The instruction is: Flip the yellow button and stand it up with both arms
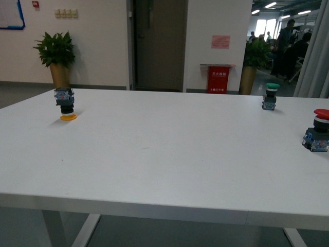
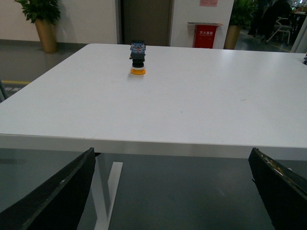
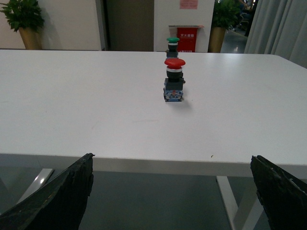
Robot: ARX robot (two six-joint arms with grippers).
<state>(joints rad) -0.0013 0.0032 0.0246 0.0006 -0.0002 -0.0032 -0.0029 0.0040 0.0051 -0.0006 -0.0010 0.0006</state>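
Left side: the yellow button (image 1: 65, 104) stands near the far left corner of the white table (image 1: 164, 170). It is upside down, its flat cap pressed on the tabletop and its boxy block on top, so its long axis runs vertical. It appears to lean slightly.

Left gripper (image 2: 171, 160): wide open and holding nothing. Its dark fingers (image 2: 57, 196) sit low, in front of the table's near edge. The yellow button lies ahead of it across the tabletop, well apart, with nothing between.

Right side: a green button (image 1: 270, 96) stands at the far right, and a red button (image 1: 318, 131) stands nearer at the right edge. Both are upright with caps on top.

Right gripper (image 3: 171, 163): also wide open and empty, low before the near edge. It faces the red and green buttons, not the yellow one.

Assessment: neither arm shows in the front view. The left arm is judged the nearer to the yellow button. The flip is not yet begun.
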